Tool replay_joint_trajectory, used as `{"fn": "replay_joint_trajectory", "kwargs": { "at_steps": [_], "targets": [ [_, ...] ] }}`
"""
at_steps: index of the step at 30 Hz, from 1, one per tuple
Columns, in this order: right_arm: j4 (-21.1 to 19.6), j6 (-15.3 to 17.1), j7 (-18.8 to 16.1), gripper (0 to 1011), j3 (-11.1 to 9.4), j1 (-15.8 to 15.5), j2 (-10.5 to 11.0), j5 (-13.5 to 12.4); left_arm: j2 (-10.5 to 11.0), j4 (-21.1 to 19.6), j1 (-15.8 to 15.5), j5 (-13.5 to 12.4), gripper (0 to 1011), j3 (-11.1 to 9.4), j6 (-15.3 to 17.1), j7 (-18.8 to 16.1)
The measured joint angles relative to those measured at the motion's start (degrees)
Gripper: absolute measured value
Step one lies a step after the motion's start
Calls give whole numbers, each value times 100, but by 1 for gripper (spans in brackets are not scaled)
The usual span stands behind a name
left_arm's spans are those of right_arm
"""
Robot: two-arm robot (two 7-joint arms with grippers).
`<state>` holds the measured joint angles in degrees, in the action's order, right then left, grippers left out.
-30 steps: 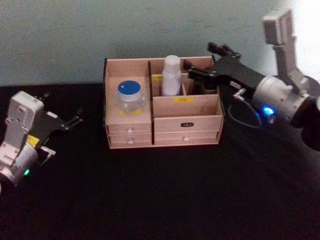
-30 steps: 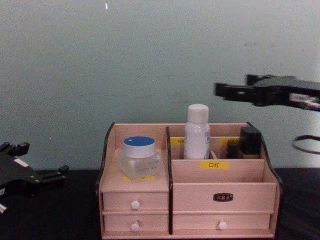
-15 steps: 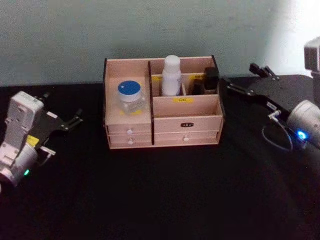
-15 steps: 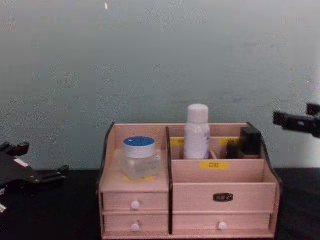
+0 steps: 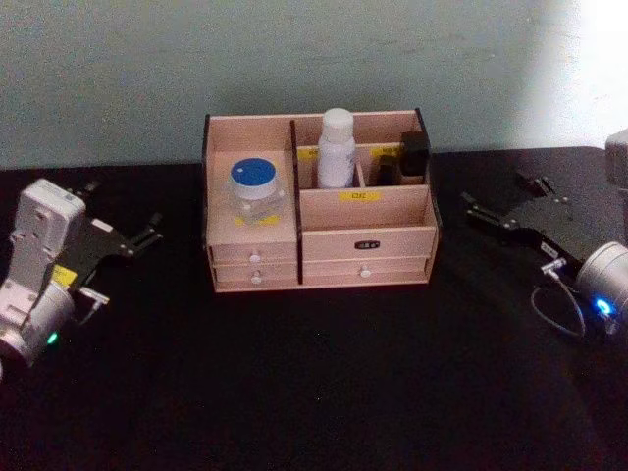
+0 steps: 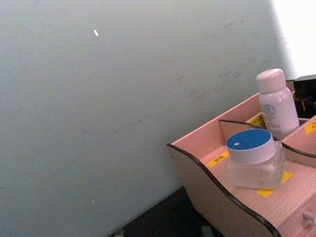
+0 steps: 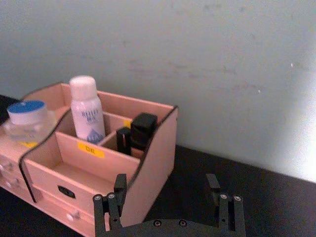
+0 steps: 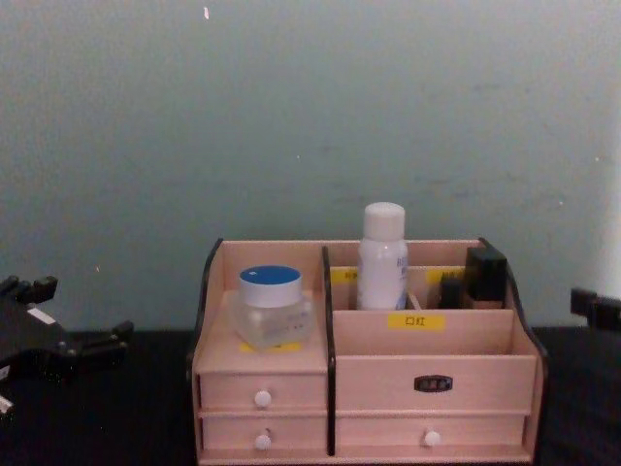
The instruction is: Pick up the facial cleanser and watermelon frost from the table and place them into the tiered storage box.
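The tiered storage box [image 5: 368,240] [image 8: 427,369] stands mid-table against the wall. The facial cleanser [image 5: 336,147] [image 8: 382,257] [image 7: 86,111] stands upright in its back middle compartment. The watermelon frost [image 5: 255,186] [image 8: 272,306] [image 6: 252,158] sits on the left shelf above the small drawers. My right gripper [image 5: 502,198] [image 7: 166,185] hangs open and empty to the right of the box, apart from it. My left gripper [image 5: 123,221] [image 8: 73,311] rests open and empty to the left of the box.
Black upright items [image 5: 412,155] [image 7: 138,131] fill the box's back right compartment. A black table [image 5: 314,373] spreads out in front of the box, and a pale wall [image 8: 310,116] rises directly behind it.
My right gripper has drawn back from above the box's right end, moving right and down to beside the box. The left arm, bottle and jar have stayed put.
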<state>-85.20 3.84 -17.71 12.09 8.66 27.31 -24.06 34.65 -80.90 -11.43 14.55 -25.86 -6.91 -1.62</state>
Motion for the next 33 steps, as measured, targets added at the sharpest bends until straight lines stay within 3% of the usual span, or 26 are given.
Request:
{"fn": "replay_joint_trajectory", "kwargs": {
  "at_steps": [18,33],
  "targets": [
    [550,85,-74,1002,32,158,-273,321,0,0,0,0,1001,0,0,0],
    [635,132,-92,1002,51,212,-330,396,0,0,0,0,1001,0,0,0]
  ]
}}
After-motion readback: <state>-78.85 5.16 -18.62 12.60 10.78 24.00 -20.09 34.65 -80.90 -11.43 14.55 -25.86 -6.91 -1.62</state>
